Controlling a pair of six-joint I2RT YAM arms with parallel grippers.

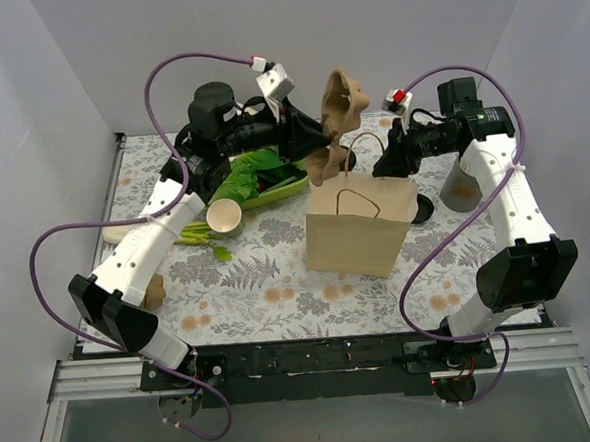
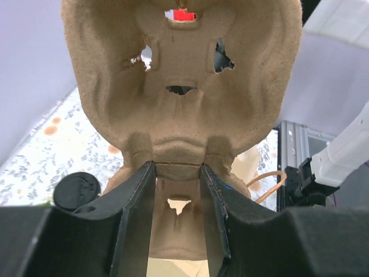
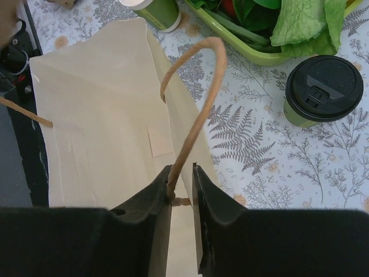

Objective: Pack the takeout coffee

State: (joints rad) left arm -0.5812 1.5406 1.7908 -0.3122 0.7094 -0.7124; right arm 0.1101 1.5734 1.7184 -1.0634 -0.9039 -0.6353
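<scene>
Fern-print table (image 3: 259, 173): takeout coffee (image 3: 323, 89) near right pincer (image 3: 182, 190) open around bag handle (image 3: 199, 115); left pincer (image 2: 179, 179) grips carrier (image 2: 179, 63).

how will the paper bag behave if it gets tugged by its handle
The bag is probably light: thin paper, and what shows of its inside looks empty, so a tug would likely slide or tip it. The handle, a thin cord loop between the right end effector's fingers, is likely floppy. Its sides would probably flex.
</scene>
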